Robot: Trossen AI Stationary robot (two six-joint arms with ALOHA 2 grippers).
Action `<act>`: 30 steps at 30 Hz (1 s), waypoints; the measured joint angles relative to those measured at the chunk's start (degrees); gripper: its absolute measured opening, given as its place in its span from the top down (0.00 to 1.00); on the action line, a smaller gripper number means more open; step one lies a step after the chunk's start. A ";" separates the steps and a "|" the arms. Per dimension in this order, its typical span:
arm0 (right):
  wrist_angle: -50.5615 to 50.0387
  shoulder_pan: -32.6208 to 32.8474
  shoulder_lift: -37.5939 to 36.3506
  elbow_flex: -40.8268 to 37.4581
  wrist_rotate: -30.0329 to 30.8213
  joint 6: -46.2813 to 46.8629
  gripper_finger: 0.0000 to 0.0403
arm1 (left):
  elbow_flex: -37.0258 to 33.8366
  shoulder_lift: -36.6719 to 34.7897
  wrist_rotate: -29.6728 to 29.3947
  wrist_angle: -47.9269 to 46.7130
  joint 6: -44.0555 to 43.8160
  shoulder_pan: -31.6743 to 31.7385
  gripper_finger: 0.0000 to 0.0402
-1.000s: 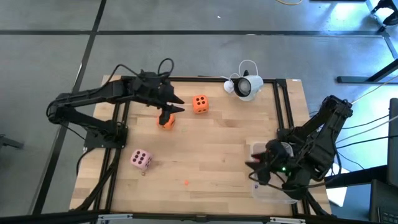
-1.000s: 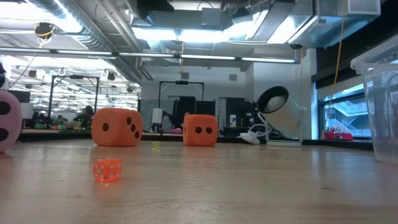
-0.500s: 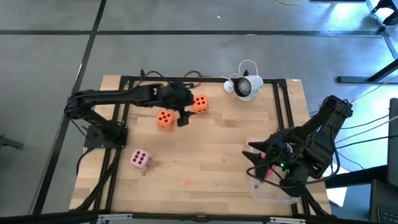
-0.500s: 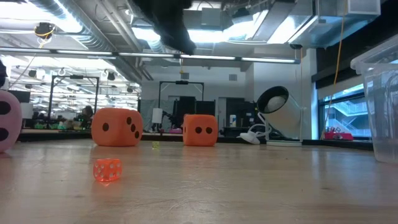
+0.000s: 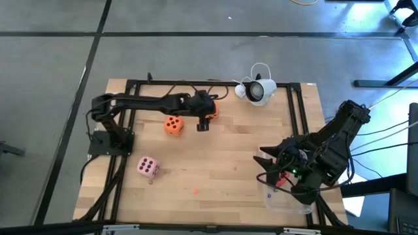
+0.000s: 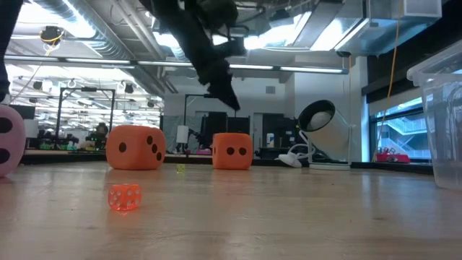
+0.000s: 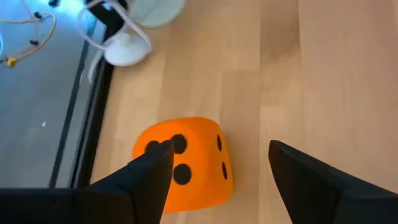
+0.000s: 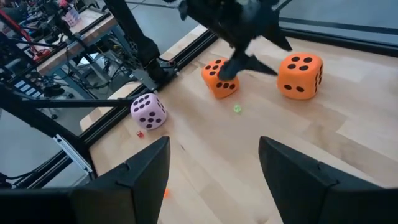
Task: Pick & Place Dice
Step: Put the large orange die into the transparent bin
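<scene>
Orange foam-looking die (image 7: 183,163), sat near the table's (image 5: 228,163) back edge right under the partly open left gripper (image 7: 214,171), looks light and squishy, so it's probably best pinched across two flat opposite faces.
</scene>
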 joint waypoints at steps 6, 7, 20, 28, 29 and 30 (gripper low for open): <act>0.02 0.00 0.01 0.00 -0.03 -0.02 0.39 | 0.00 4.07 -4.30 0.96 4.36 -0.61 0.28; 0.00 0.00 0.01 0.00 -0.03 -0.02 0.39 | 0.00 4.64 -5.69 1.38 4.90 -0.61 0.27; 0.01 0.00 0.03 0.00 -1.55 -0.02 0.39 | 0.00 6.22 -9.34 6.46 9.09 -0.42 0.18; 0.01 0.00 0.03 0.00 -1.56 -1.53 0.39 | 0.00 8.63 -10.55 6.64 8.62 0.05 0.14; 0.00 0.00 0.03 0.00 -1.56 -1.53 0.39 | 0.00 9.27 -11.25 6.64 8.63 0.05 0.13; 0.02 0.00 0.03 0.00 -1.59 -1.53 0.39 | 0.00 9.98 -12.58 6.91 8.89 0.05 0.13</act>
